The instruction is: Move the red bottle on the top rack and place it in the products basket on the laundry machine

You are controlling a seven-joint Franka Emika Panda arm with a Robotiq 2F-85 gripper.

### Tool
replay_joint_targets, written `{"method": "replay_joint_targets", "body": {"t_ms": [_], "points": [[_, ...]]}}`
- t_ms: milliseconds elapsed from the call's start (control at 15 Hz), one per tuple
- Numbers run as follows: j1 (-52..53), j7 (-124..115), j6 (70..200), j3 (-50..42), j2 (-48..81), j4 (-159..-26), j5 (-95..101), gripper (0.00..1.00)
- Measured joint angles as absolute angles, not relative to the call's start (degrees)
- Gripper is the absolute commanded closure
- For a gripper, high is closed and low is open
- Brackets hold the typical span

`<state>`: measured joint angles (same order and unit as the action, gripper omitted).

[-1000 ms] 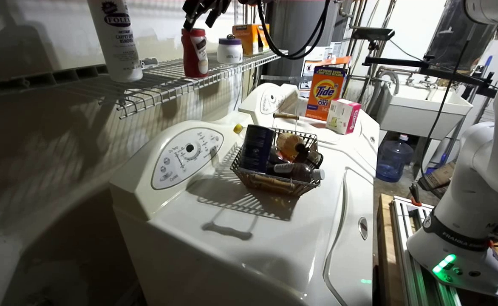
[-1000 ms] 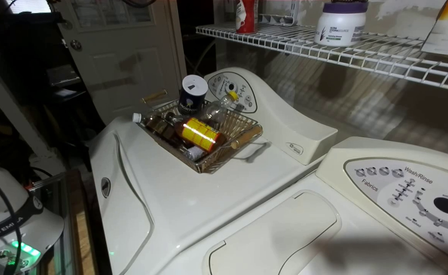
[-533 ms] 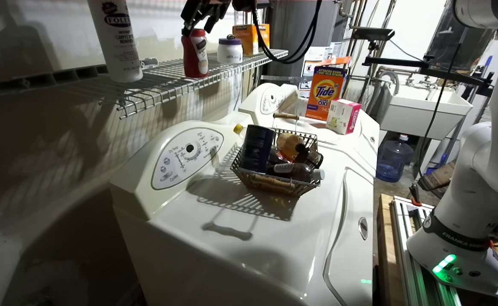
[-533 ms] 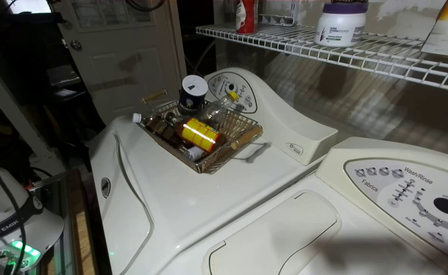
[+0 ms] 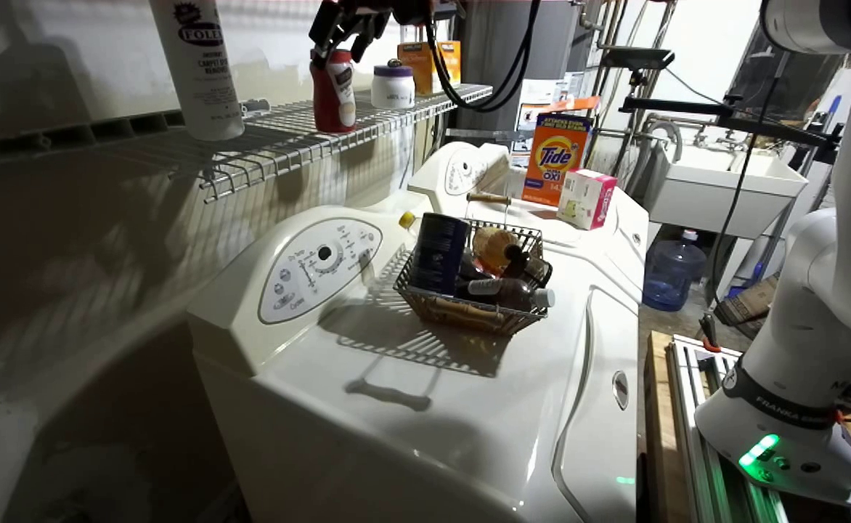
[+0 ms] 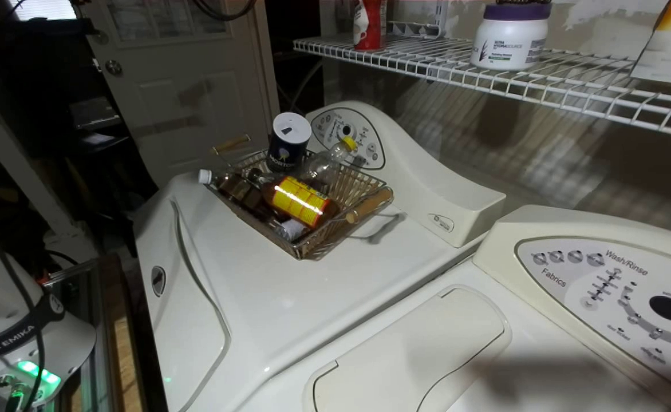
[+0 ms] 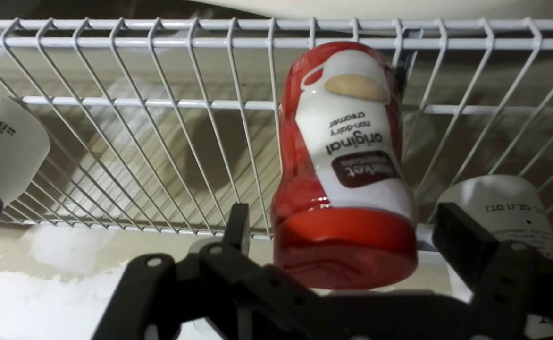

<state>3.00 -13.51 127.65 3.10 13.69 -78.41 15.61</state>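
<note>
Lowered since 1 second ago, the gripper stands wide around the top of the red bottle, "original non-dairy creamer", upright on the top rack. Near left, FOLEX bottle; then products basket on the laundry machine, holding bottles and MORTON canister; farther right, Tide box.

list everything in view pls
top rack: one, white, along wall
laundry machine: one, white, below rack
second machine: one, white, alongside
red bottle: one, red, on rack
Folex bottle: one, white, on rack
jar: one, white, on rack
carton: one, orange, on rack
products basket: one, brown, on laundry machine
Morton canister: one, navy, in basket
bottles: several, mixed, in basket
Tide box: one, orange, on second machine
small box: one, pink and white, beside it
sink: one, white, background
jug: one, blue, near sink
door: one, pale, background
arm: one, white, beside machines
gripper: one, black, open, at red bottle
</note>
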Motion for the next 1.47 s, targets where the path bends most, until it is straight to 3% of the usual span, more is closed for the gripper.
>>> {"method": "replay_joint_targets", "body": {"t_ms": [133, 200, 267, 467, 1467], "points": [[2.9, -13.5, 127.6, 3.1, 14.3, -77.8, 14.6, 0.0], [2.9, -13.5, 127.6, 3.1, 14.6, -77.5, 14.0, 0.16], [2.9, -13.3, 127.6, 3.1, 14.9, -77.2, 13.4, 0.26], [2.7, -12.6, 127.6, 3.1, 15.7, -76.5, 12.0, 0.47], [2.8, -12.4, 123.1, 3.2, 13.6, -75.0, 12.8, 0.48]]}}
